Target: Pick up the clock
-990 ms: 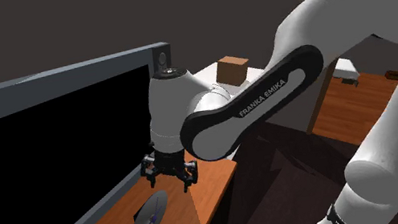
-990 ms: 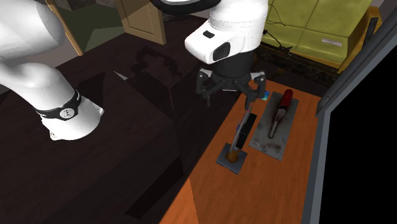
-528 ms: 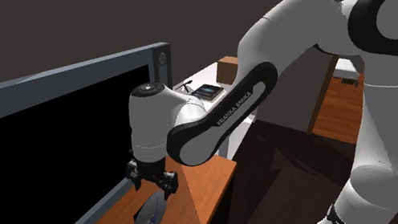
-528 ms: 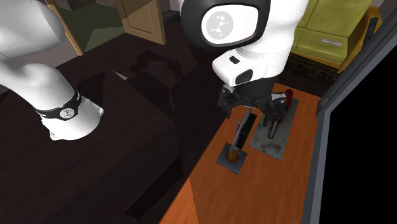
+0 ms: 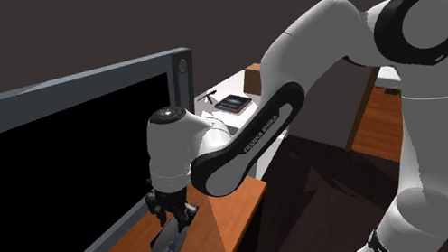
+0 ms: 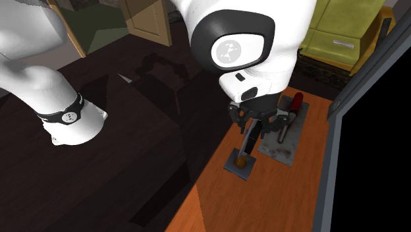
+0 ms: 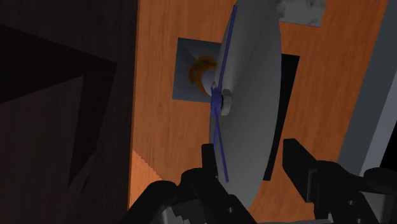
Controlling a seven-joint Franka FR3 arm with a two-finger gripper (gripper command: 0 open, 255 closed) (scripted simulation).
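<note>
On the orange surface (image 7: 159, 127), the clock (image 7: 248, 95) is standing upright. The gripper (image 7: 251, 156) is straddling its rim with fingers apart, not clamping. The gripper body is hiding the nearest part of the rim.

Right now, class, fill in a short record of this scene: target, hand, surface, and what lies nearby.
target: clock, a grey disc with blue hands, upright on a square base
hand: open, one finger on each side of the clock's disc, not shut on it
surface: orange-brown tabletop
nearby: red-handled tool on a grey mat beside the clock
</note>
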